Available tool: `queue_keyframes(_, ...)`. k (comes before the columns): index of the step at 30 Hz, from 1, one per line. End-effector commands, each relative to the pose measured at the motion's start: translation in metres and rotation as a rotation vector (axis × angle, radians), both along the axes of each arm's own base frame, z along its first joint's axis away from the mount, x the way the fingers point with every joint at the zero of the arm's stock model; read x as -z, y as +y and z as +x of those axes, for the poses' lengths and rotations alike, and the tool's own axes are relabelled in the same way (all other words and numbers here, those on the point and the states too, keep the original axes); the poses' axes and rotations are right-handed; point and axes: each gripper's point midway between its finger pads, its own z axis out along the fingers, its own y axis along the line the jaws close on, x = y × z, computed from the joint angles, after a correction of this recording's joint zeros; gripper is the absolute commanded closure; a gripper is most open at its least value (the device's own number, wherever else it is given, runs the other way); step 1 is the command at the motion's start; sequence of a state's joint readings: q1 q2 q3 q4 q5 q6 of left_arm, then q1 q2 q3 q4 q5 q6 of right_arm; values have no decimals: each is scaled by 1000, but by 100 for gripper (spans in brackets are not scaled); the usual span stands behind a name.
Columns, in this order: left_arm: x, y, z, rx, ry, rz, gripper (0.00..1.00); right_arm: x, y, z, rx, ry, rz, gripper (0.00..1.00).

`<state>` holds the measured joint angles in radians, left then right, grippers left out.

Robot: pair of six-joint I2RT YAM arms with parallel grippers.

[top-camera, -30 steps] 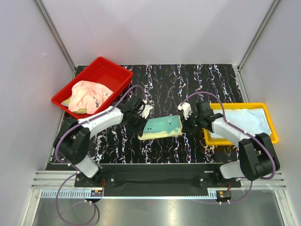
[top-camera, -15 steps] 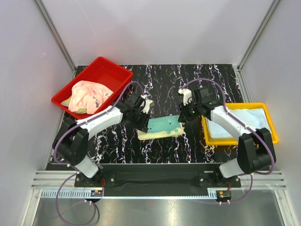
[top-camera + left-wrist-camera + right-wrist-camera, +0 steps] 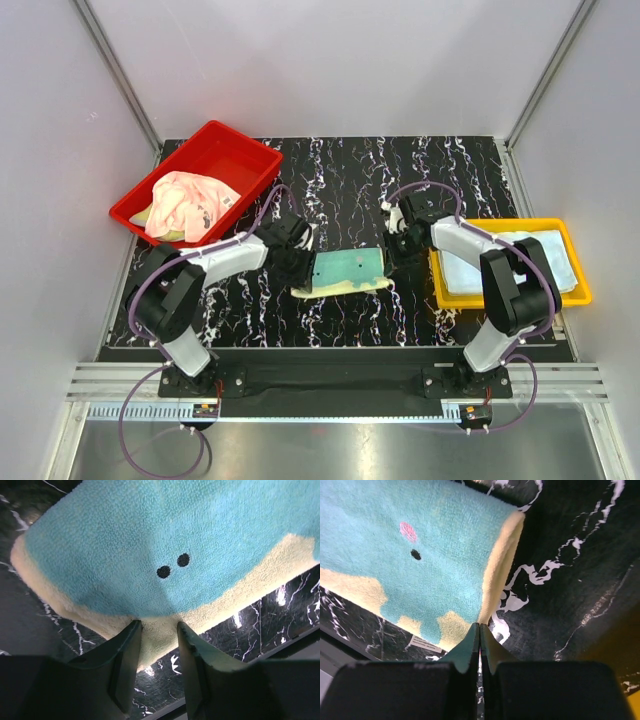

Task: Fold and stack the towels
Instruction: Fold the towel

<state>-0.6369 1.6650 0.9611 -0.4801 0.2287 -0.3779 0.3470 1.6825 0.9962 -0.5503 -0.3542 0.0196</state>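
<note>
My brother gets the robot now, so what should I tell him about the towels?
Left gripper: open, fingers either side of the cream edge of the teal towel.
Right gripper: shut, empty, at that towel's right corner.
Pale blue towel: flat in the yellow tray.
Pink towel: crumpled in the red tray.
Done: teal folded. To do: stack it, fold pink.

teal towel (image 3: 200,520): fuzzy terry cloth | table (image 3: 580,580): glossy black marbled
</note>
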Motion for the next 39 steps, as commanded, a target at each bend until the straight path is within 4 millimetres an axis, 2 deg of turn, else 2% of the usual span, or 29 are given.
queue_keyframes(1, -35, 1, 35, -59, -138, 32, 58, -37, 9, 20, 134, -63, 27, 96)
queue_keyframes(3, -43, 3, 40, -75, -146, 44, 57, -55, 18, 21, 157, -99, 70, 95)
queue_keyframes(6, -48, 3, 53, -98, -161, 41, 56, -64, 33, 10, 152, -67, 135, 92)
queue_keyframes(9, -39, 10, 62, -133, -141, 44, 56, -50, 34, 2, 187, -11, 145, 92)
queue_keyframes(10, -37, 10, 63, -138, -133, 32, 56, -40, 33, -5, 204, 20, 143, 92)
queue_keyframes(12, -29, 15, 69, -161, -124, 22, 56, -27, 35, -6, 215, 38, 151, 93)
queue_keyframes(14, -24, 19, 72, -174, -103, 20, 56, -7, 30, -10, 249, 67, 119, 94)
queue_keyframes(17, -18, 27, 77, -195, -86, 34, 56, 9, 24, -15, 274, 92, 85, 94)
queue_keyframes(21, -21, 32, 82, -208, -79, 45, 56, 0, 20, -9, 286, 64, 63, 86)
queue_keyframes(23, -35, 30, 86, -203, -107, 30, 56, -17, 22, -5, 280, 34, 83, 83)
queue_keyframes(25, -50, 29, 90, -196, -131, 19, 56, -38, 24, 1, 281, -12, 104, 74)
queue_keyframes(27, -69, 31, 89, -187, -156, 21, 55, -49, 20, 4, 293, -45, 97, 71)
queue_keyframes(29, -91, 33, 96, -179, -206, 21, 55, -56, 12, 13, 323, -104, 63, 62)
queue_keyframes(33, -121, 37, 89, -160, -269, -5, 54, -48, 3, 22, 322, -126, 1, 56)
queue_keyframes(37, -115, 44, 70, -169, -240, -19, 53, -31, 3, 25, 313, -102, -32, 52)
queue_keyframes(39, -111, 33, 61, -192, -208, -97, 53, -19, -1, 26, 318, -86, -64, 50)
